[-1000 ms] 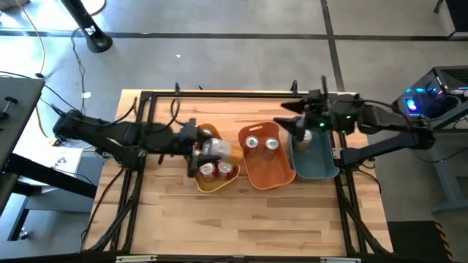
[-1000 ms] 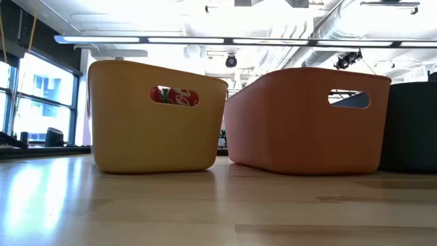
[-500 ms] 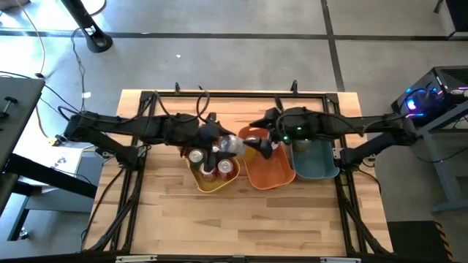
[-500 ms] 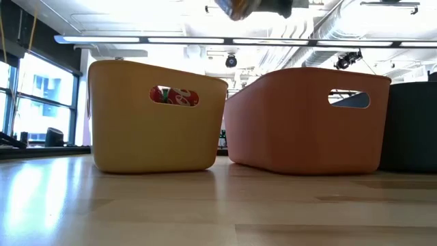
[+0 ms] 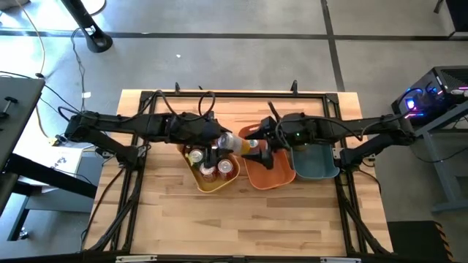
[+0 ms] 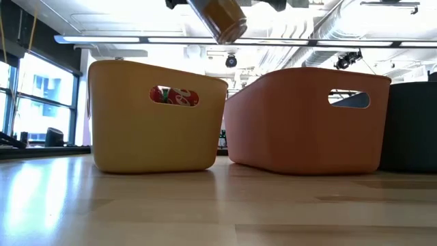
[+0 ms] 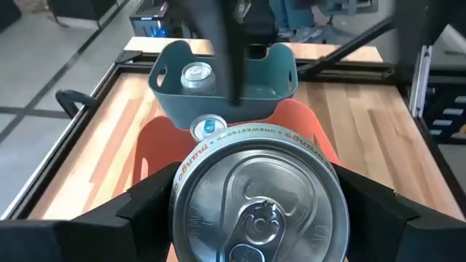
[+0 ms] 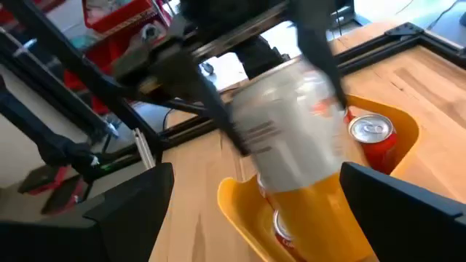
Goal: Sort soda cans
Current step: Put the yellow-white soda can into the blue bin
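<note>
Held can: an orange-and-silver soda can (image 5: 235,142) lies tilted in the air between the two arms, above the gap where the yellow bin meets the orange bin; from desk level it (image 6: 217,18) hangs high over the bins, slanted.
Left tool: the left tool (image 5: 216,140) is clenched on that can, one dark finger on each side of the body; its own camera looks straight onto the silver top (image 7: 258,207).
Right tool: the right tool (image 5: 257,144) stands spread wide, released, just beside the can's far end, with its fingers either side of it; whether they touch the can I cannot tell.
Yellow bin: the yellow bin (image 5: 210,185) stands on the wooden desk (image 5: 241,219) and holds red cans (image 5: 217,167) upright; one red can (image 6: 174,96) shows through its handle hole.
Orange bin: the orange bin (image 5: 269,177) stands just beside the yellow one; a can with a blue tab (image 7: 207,126) stands in it.
Teal bin: the teal bin (image 5: 318,164) touches the orange bin's other side and holds one silver-topped can (image 7: 196,74).
</note>
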